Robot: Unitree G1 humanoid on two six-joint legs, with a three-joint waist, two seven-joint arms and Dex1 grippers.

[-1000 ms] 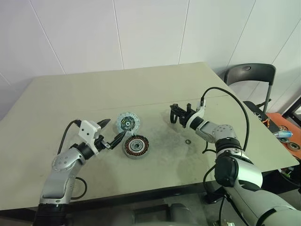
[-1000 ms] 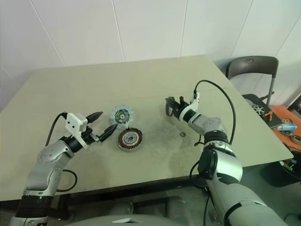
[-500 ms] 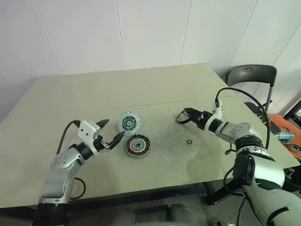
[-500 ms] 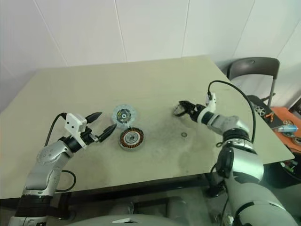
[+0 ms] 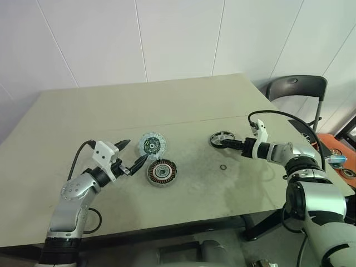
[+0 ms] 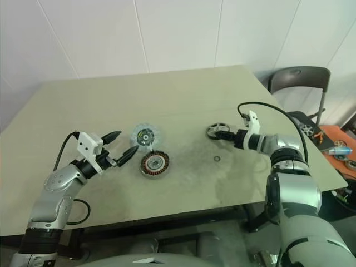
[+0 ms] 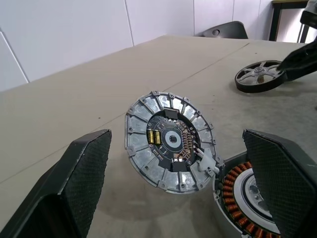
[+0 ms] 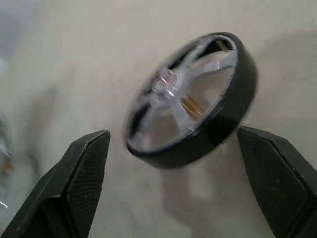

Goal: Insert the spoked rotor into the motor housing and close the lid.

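The spoked rotor (image 5: 221, 139) lies on the table right of centre, with a dark rim and silver spokes. My right gripper (image 5: 230, 143) points at it from the right; in the right wrist view its fingers (image 8: 79, 183) stand wide, open, clear of the rotor (image 8: 193, 99). The motor housing (image 5: 162, 172), ringed with copper windings, sits left of centre. The lid (image 5: 151, 144) leans tilted against the housing's far rim, its circuit-board face (image 7: 171, 141) turned toward my left gripper (image 5: 135, 152). That gripper hovers open just left of both, holding nothing.
A small dark ring (image 5: 223, 167) lies on the table (image 5: 183, 105) in front of the rotor. A black chair (image 5: 295, 88) stands beyond the table's right corner, and an orange surface (image 5: 336, 156) with loose parts lies further right.
My right gripper has opened and let go of the rotor, which now rests on the table. The right hand has drawn back to the right. The left arm has kept still.
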